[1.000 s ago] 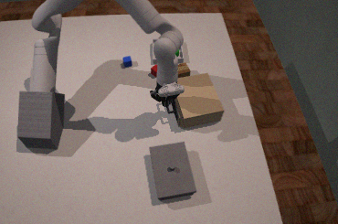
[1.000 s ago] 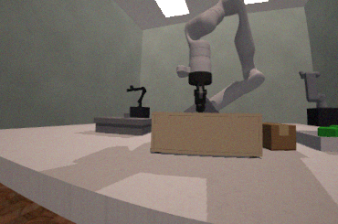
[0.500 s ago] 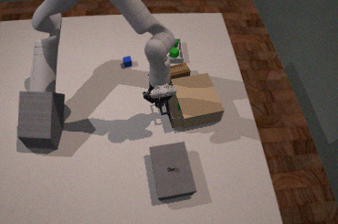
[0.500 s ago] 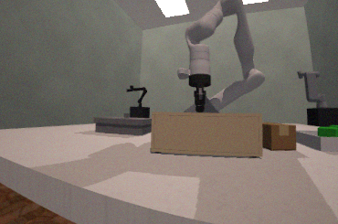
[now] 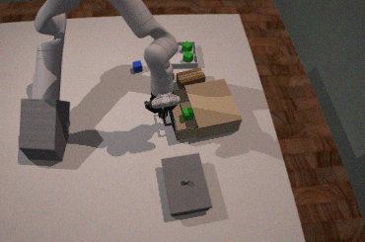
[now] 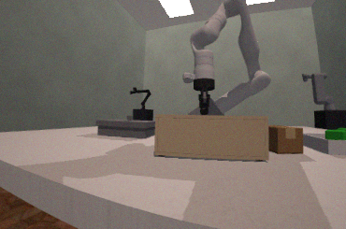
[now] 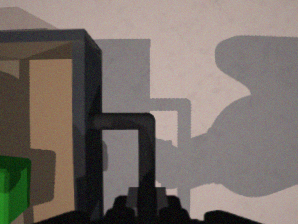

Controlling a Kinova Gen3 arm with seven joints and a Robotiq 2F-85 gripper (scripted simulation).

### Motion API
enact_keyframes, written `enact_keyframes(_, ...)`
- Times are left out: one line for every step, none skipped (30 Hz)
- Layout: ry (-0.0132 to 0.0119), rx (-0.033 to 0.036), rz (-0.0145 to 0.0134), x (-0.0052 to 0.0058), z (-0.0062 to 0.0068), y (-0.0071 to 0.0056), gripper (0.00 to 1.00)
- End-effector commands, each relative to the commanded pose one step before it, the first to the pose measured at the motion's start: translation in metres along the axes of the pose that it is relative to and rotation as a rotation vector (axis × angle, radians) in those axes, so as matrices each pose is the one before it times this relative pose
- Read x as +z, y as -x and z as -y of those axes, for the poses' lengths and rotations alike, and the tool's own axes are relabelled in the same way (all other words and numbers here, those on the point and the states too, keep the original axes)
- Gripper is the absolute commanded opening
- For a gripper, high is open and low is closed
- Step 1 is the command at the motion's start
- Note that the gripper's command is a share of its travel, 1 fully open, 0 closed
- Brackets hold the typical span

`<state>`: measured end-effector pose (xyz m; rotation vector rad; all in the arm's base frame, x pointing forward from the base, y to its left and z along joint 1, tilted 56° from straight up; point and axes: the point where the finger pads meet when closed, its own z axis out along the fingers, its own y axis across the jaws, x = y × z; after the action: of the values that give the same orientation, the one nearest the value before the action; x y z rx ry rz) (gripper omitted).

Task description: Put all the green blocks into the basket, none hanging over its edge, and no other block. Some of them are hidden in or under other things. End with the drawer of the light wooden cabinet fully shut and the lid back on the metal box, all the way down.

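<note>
The drawer (image 5: pixel 185 129) (image 7: pixel 50 115) of the light wooden cabinet (image 5: pixel 213 102) (image 6: pixel 210 138) stands partly open. A green block (image 5: pixel 187 114) (image 7: pixel 14 187) lies inside it. My gripper (image 5: pixel 168 121) (image 6: pixel 204 111) (image 7: pixel 147 203) is shut on the dark drawer handle (image 7: pixel 147 150), outside the drawer's front. Two green blocks, one at the back (image 5: pixel 186 45) and one nearer (image 5: pixel 187 56), are in the basket (image 5: pixel 185 65) (image 6: pixel 338 147); green also shows above its wall in the exterior view. The arm hides part of the basket. The metal box's lid (image 5: pixel 183 177) (image 6: pixel 126 122) sits on the box.
A brown cardboard box (image 5: pixel 190 76) (image 6: pixel 286 139) stands between cabinet and basket. A red block (image 5: pixel 173 76) is mostly hidden behind the arm. A blue block (image 5: pixel 137 66) lies left of the basket. The grey metal box is on the cabinet's near side in the top view.
</note>
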<state>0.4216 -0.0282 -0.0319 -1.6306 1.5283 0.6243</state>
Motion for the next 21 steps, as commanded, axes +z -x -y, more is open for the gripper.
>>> enact_keyframes(-0.00172, -0.00019, -0.0017, -0.00078, -0.00242, -0.00047, 0.1)
enact_keyframes(0.0, 0.0, 0.0, 0.00004, -0.0021, 0.0, 0.1)
enact_keyframes(0.0, 0.0, 0.0, 0.00004, -0.00203, 0.0, 0.1)
enact_keyframes(0.0, 0.0, 0.00001, 0.00004, -0.00194, 0.00001, 0.1)
enact_keyframes(0.0, 0.0, -0.00001, 0.00003, -0.00188, -0.00001, 0.1)
enact_keyframes(0.0, 0.0, 0.0, 0.00003, -0.00178, 0.0, 0.1)
enact_keyframes(0.0, 0.0, 0.0, 0.00003, -0.00169, 0.0, 0.1)
enact_keyframes(0.0, 0.0, -0.00001, 0.00003, -0.0016, -0.00001, 0.1)
enact_keyframes(0.0, 0.0, 0.0, 0.00003, -0.0015, 0.0, 0.1)
enact_keyframes(0.0, 0.0, 0.00001, 0.00003, -0.0014, 0.00001, 0.1)
enact_keyframes(0.0, 0.0, -0.00001, 0.00002, -0.00131, -0.00001, 0.1)
enact_keyframes(0.0, 0.0, 0.0, 0.00002, -0.0012, 0.0, 0.1)
enact_keyframes(0.0, 0.0, 0.0, 0.00002, -0.00109, 0.0, 0.1)
enact_keyframes(0.0, 0.0, 0.00001, 0.00002, -0.00098, 0.00001, 0.1)
enact_keyframes(0.0, 0.0, 0.0, 0.00002, -0.00089, -0.00001, 0.1)
enact_keyframes(0.0, 0.0, 0.0, 0.0, 0.0, 0.0, 0.1)
enact_keyframes(0.0, 0.0, 0.0, 0.0, 0.0, 0.0, 0.1)
enact_keyframes(0.0, 0.0, 0.0, 0.00001, -0.00079, 0.0, 0.1)
enact_keyframes(0.0, 0.0, 0.0, 0.00001, -0.00069, 0.0, 0.1)
enact_keyframes(0.0, 0.0, 0.0, 0.00001, -0.00059, 0.0, 0.1)
enact_keyframes(0.0, 0.0, 0.0, 0.00001, -0.0005, 0.0, 0.1)
